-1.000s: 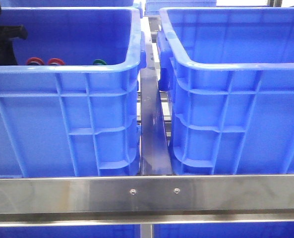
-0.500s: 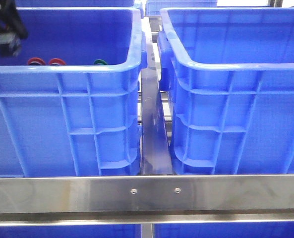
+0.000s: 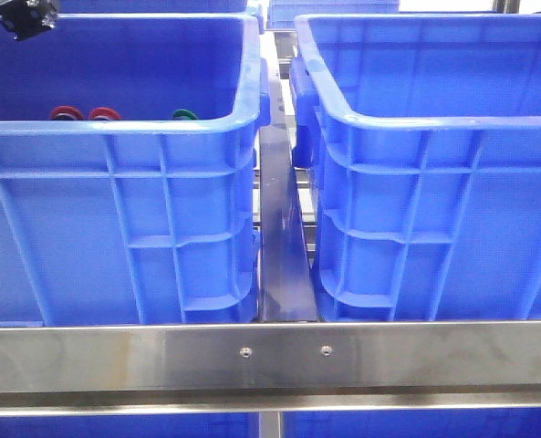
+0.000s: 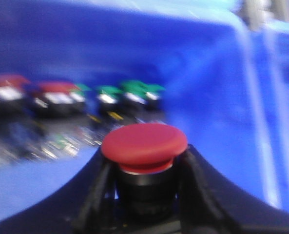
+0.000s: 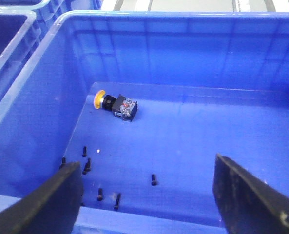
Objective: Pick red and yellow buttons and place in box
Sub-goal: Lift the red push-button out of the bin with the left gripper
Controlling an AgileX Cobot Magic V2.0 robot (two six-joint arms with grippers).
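My left gripper (image 4: pixel 145 163) is shut on a red button (image 4: pixel 144 141) with a black body, held between both black fingers. In the front view that gripper (image 3: pixel 26 16) is high at the top left, above the left blue bin (image 3: pixel 115 228). Two red-rimmed buttons (image 3: pixel 66 113) (image 3: pixel 105 113) show just over that bin's near rim. More red ones (image 4: pixel 51 92) lie blurred in the left wrist view. My right gripper (image 5: pixel 146 195) is open and empty above the right blue bin (image 5: pixel 47 53). A yellow button (image 5: pixel 116 105) lies on its side on that bin's floor.
A green-rimmed cap (image 3: pixel 184 115) sits beside the red ones, and several green ones (image 4: pixel 129 92) show in the left wrist view. Several small black screws (image 5: pixel 87 165) lie on the right bin's floor. A steel rail (image 3: pixel 270 360) runs across the front, with a narrow gap between the bins.
My left gripper has risen from inside the left bin to the top left of the front view. The buttons in the bin have not moved.
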